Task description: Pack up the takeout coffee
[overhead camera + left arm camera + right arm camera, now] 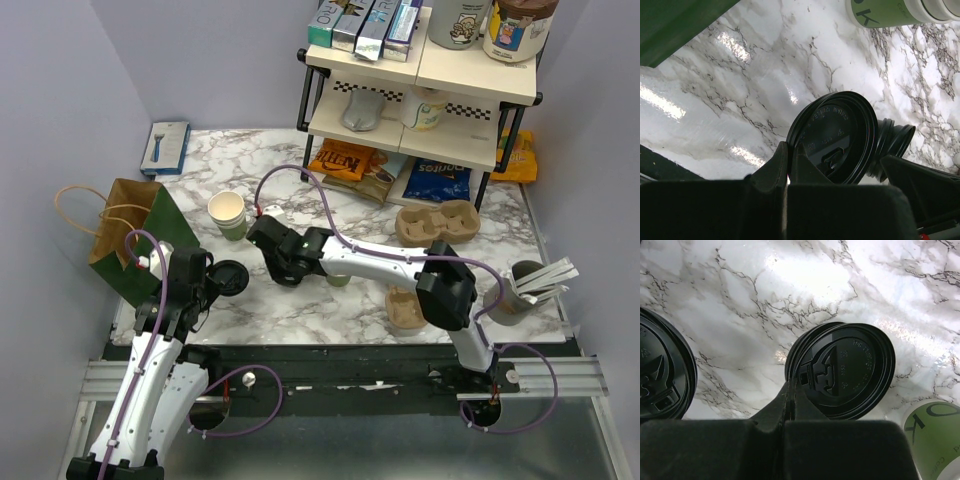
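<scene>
The light-green cup (228, 215) stands open and upright on the marble table, also visible in the left wrist view (885, 12) and the right wrist view (935, 435). My left gripper (212, 283) (789, 147) is shut on the rim of a black lid (230, 277) (837, 137), held well above the table in front of the cup. My right gripper (265, 240) (792, 385) reaches across to the cup's right. It is shut on the rim of a second black lid (845, 370), with more lid rims nested under it. The left gripper's black lid (660, 370) shows at that view's left edge.
A green paper bag (130, 240) lies at the left. Two brown cup carriers (437, 222) (405, 310) and a grey cup with white sticks (520, 290) sit at the right. A shelf rack (420, 80) with snack bags stands at the back. A blue box (165, 148) lies back left.
</scene>
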`<state>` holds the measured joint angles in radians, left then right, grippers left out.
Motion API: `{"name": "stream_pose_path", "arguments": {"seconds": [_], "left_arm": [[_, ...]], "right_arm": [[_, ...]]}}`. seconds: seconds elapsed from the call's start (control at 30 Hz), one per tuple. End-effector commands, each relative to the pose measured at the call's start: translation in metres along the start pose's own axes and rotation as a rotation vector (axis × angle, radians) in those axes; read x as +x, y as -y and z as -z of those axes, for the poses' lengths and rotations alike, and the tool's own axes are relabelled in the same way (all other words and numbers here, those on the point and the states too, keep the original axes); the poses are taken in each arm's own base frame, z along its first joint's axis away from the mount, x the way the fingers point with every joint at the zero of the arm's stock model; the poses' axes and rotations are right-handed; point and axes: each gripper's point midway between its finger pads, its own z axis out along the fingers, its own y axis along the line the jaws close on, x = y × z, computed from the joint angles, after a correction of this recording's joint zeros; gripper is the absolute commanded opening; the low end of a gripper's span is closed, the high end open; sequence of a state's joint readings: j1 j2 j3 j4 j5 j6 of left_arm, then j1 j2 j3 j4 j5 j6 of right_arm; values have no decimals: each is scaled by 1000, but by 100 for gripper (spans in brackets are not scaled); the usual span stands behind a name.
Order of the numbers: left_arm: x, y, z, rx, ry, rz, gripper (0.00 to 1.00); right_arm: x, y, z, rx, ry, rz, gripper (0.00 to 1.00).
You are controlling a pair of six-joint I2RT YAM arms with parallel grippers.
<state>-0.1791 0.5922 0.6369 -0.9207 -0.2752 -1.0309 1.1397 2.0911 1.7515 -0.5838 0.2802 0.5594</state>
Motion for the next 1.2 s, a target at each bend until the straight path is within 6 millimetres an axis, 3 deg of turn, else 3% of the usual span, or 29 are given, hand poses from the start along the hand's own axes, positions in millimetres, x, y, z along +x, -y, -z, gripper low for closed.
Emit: {"name": "stream_pose_path", "arguments": {"seconds": [0.0, 0.23, 0.3, 0.47, 0.7, 0.9, 0.97, 1.0, 1.03, 1.17], "left_arm": [[4, 3, -1, 26, -16, -18, 0], [5, 3, -2, 20, -20, -21, 0], [6, 1, -3, 14, -22, -20, 0], [5, 1, -3, 5, -22, -20, 0], [5, 0, -3, -2, -20, -16, 0], [5, -1, -4, -10, -21, -16, 0], [5, -2, -4, -12, -23, -17, 0], [5, -2, -4, -12, -23, -15, 0], [6, -2, -4, -15, -24, -15, 0], [6, -3, -5, -29, -30, -15, 0]], "right_arm": [[-5, -15, 8, -90, 35, 87, 1], [-7, -25, 12, -198, 92, 284, 1], [0, -17, 10, -172, 109, 343, 1], [-13, -10, 19, -149, 213, 406, 1], [-3, -30, 24, -232, 291, 683, 1], [0, -20, 19, -142, 312, 735, 1], [1, -21, 21, -144, 324, 747, 1], [11, -23, 22, -151, 319, 788, 1], [4, -30, 26, -158, 375, 790, 1], [9, -35, 27, -133, 423, 851, 1]]}}
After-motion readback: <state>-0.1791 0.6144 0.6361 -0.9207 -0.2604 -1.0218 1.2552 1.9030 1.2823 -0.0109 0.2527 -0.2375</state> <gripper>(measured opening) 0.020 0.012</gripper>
